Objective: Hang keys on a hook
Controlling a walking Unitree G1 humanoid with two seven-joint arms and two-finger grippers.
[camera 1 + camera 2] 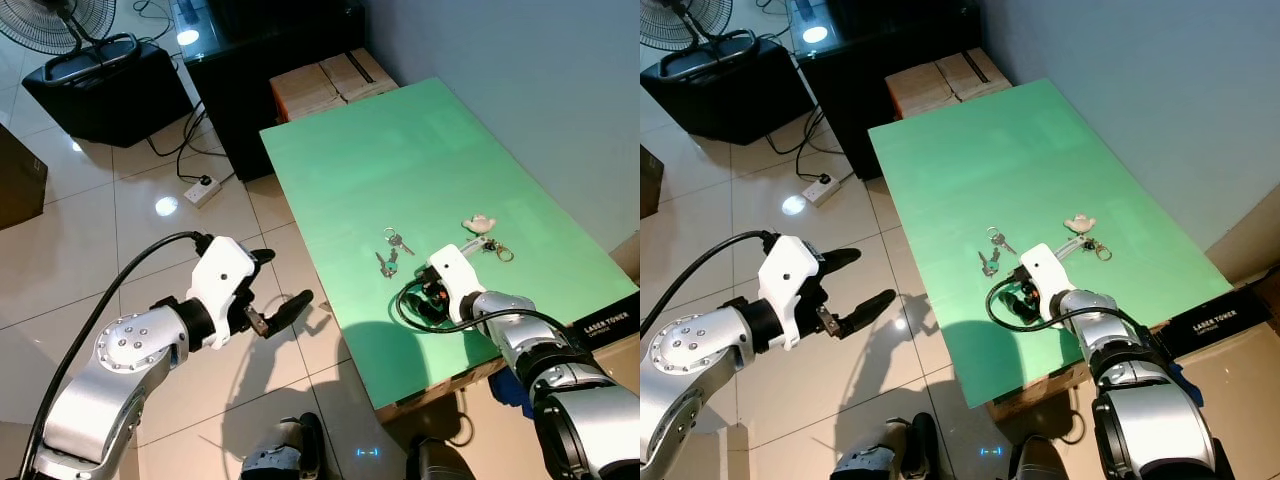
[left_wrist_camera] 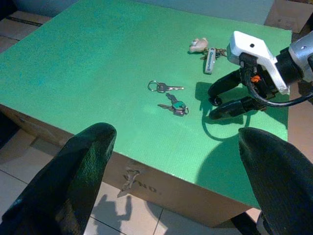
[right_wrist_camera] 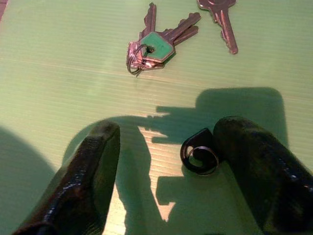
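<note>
The left gripper point(image 1: 268, 290) is held over the tiled floor, off the edge of the green worktop point(image 1: 400, 150), with its fingers point(image 2: 73, 171) spread wide and nothing between them.

Further right, two sets of keys lie flat on the worktop: a bunch with a green-capped key point(image 3: 155, 46) on a small split ring, and beside it a plain ringed key point(image 3: 221, 12). Both lie just ahead of the right fingertips, apart from them.

The right gripper point(image 3: 164, 161) is set low over the worktop, its fingers point(image 3: 93, 166) parted and empty. A small black tab with a ring point(image 3: 198, 152) is seen between them, close against one finger. Beyond that gripper lies a third cluster, a keychain with a pale charm point(image 1: 480, 222).

The keys are judged light, stiff and thin, likely to slide on the smooth board; the bunched heads at the ring would give the thickest hold, leaving the ring free for a hook. No hook can be made out.
</note>
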